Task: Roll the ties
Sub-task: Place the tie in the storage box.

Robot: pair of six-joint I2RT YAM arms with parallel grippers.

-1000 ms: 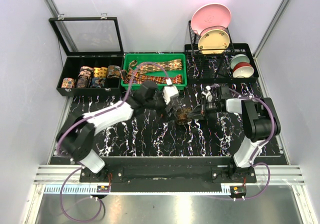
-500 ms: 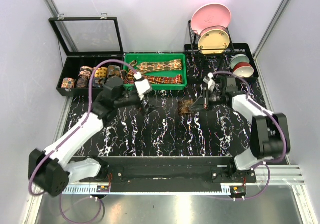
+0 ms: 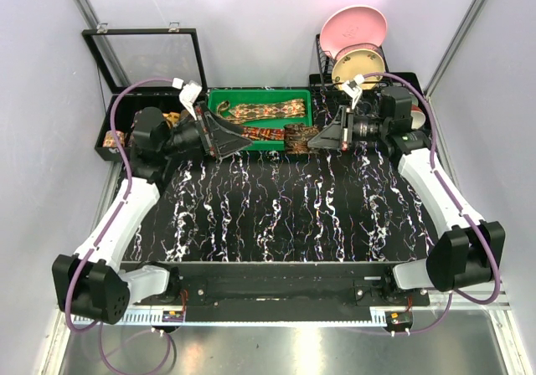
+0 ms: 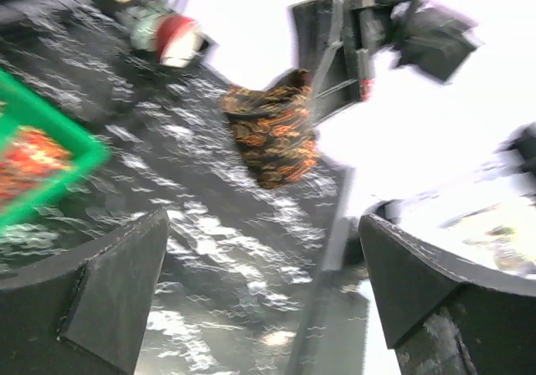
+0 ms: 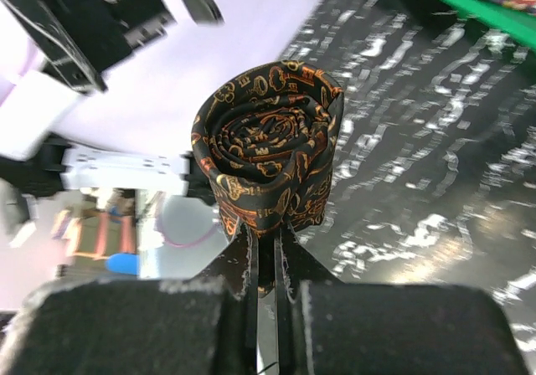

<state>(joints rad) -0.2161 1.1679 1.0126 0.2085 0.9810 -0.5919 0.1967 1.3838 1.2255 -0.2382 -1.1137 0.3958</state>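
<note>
One rolled tie [image 3: 296,138], dark with orange pattern, pinched tight in right end effector [image 3: 316,139], over black marbled surface [image 3: 285,216], by green tray [image 3: 260,93] front edge; left end effector [image 3: 224,135] spread wide, holding nothing, near tray left corner; flat ties [image 3: 266,109] lie in tray; pink plate [image 3: 353,27] stands in rack [image 3: 322,57] far back.

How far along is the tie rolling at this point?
Done: rolled ties sit in the black box, partly hidden by the left arm. In hand: the right gripper is shut on another coil by the green tray; the left gripper is open, empty. Left: at least two flat ties lie in the tray.
</note>
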